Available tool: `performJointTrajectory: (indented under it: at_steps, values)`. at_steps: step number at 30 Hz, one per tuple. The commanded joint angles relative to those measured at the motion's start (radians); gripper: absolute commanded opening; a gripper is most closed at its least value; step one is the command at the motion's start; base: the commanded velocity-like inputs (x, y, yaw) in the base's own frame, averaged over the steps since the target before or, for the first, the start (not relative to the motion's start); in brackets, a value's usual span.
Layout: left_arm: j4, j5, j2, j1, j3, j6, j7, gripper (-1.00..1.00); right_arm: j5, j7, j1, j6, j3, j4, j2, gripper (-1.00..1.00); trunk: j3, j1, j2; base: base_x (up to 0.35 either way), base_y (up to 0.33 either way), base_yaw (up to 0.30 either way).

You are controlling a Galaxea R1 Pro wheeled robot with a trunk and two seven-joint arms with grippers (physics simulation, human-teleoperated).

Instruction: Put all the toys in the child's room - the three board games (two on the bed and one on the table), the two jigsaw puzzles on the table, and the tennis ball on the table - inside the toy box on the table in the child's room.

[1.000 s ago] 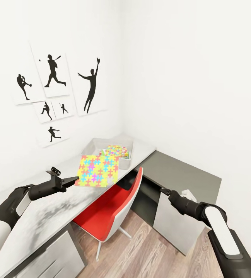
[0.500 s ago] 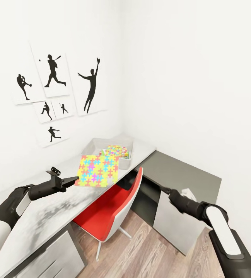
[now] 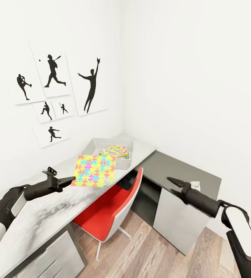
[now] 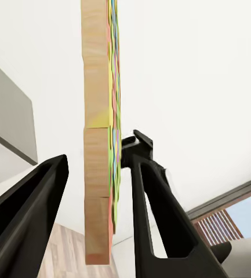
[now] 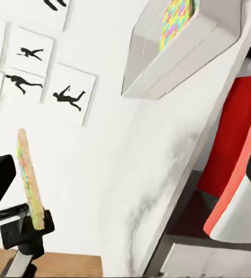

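My left gripper [image 3: 72, 179] is shut on the edge of a jigsaw puzzle [image 3: 92, 175], a thin square of yellow, pink, green and blue pieces. It hangs tilted in the air above the pale top of the table [image 3: 44, 216], just short of the toy box. The left wrist view shows this puzzle [image 4: 105, 145] edge-on between the two black fingers. The light grey toy box [image 3: 90, 146] stands in the desk's far corner with a second jigsaw puzzle [image 3: 117, 151] lying inside. My right gripper [image 3: 171, 180] is open above the dark desk section [image 3: 179, 168], holding nothing.
A red chair [image 3: 110, 208] is tucked under the desk between the two arms. Black sports prints [image 3: 53, 75] hang on the white wall behind. A small white object [image 3: 195, 185] sits on my right wrist. Wood-plank floor [image 3: 156, 255] lies below.
The left gripper and its puzzle have drifted slightly left and down. The right arm has swung right and risen, now reaching over the dark desk section.
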Motion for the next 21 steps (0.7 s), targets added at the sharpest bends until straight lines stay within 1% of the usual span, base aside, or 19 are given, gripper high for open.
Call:
performJointTrajectory:
  at_steps: [1, 2, 4, 6, 8, 9, 11, 13, 14, 16, 17, 19, 21]
  values:
    - [0.000, 0.003, 0.001, -0.001, -0.004, 0.009, -0.004, -1.00, 0.010, 0.074, -0.001, 0.036, -0.022, -0.016, -0.003, 1.00, -0.002, 0.001, -0.002, 0.000, 0.000, 0.000]
    - [0.000, 0.004, 0.001, -0.001, -0.004, 0.006, -0.004, -1.00, 0.010, 0.127, 0.000, 0.060, -0.036, -0.036, -0.006, 1.00, -0.002, 0.001, -0.002, 0.000, 0.000, 0.000]
    - [0.000, 0.006, 0.000, -0.001, -0.004, 0.002, -0.004, -1.00, 0.009, 0.194, 0.005, 0.082, -0.052, -0.064, -0.010, 1.00, -0.002, 0.001, -0.002, 0.000, 0.000, 0.000]
    - [0.001, 0.007, 0.001, -0.001, -0.004, 0.000, -0.004, -1.00, 0.007, 0.225, 0.027, 0.082, -0.064, -0.079, -0.016, 1.00, -0.002, 0.001, -0.002, 0.000, 0.000, 0.000]
    - [0.002, 0.007, 0.002, -0.001, -0.004, -0.001, -0.004, -1.00, -0.001, 0.248, 0.057, 0.082, -0.085, -0.094, -0.030, 1.00, -0.002, 0.001, -0.002, 0.000, 0.000, 0.000]
    - [0.002, 0.008, 0.002, -0.001, -0.003, -0.001, -0.004, -1.00, -0.013, 0.271, 0.076, 0.082, -0.098, -0.101, -0.038, 1.00, -0.002, 0.001, -0.002, 0.000, 0.000, 0.000]
    - [0.002, 0.009, 0.002, -0.001, -0.003, -0.001, -0.004, -1.00, -0.048, 0.351, 0.122, 0.082, -0.131, -0.109, -0.056, 1.00, -0.002, 0.001, -0.002, 0.000, 0.000, 0.000]
    - [0.002, 0.010, 0.001, -0.001, -0.003, -0.001, -0.004, -1.00, -0.072, 0.437, 0.166, 0.082, -0.183, -0.113, -0.075, 1.00, -0.002, 0.001, -0.002, 0.000, 0.000, 0.000]
    - [0.002, 0.011, 0.001, -0.001, -0.003, -0.001, -0.004, -1.00, -0.075, 0.454, 0.176, 0.082, -0.197, -0.113, -0.078, 1.00, -0.002, 0.001, -0.002, 0.000, 0.000, 0.000]
    - [0.001, 0.011, 0.001, -0.001, -0.001, -0.002, -0.004, -1.00, -0.083, 0.499, 0.209, 0.082, -0.243, -0.114, -0.085, 1.00, -0.002, 0.001, -0.002, 0.000, 0.000, 0.000]
    - [0.001, 0.011, 0.001, -0.001, 0.000, -0.002, -0.004, -1.00, -0.085, 0.511, 0.218, 0.082, -0.259, -0.115, -0.087, 1.00, -0.002, 0.001, -0.002, 0.000, 0.000, 0.000]
    - [0.000, 0.011, 0.000, -0.001, 0.003, -0.001, -0.004, -1.00, -0.087, 0.524, 0.228, 0.082, -0.277, -0.115, -0.089, 1.00, -0.002, 0.001, -0.002, 0.000, 0.000, 0.000]
    - [0.000, 0.009, -0.002, -0.001, 0.004, 0.001, -0.004, -1.00, -0.088, 0.528, 0.232, 0.082, -0.283, -0.115, -0.089, 1.00, -0.002, 0.001, -0.002, 0.000, 0.000, 0.000]
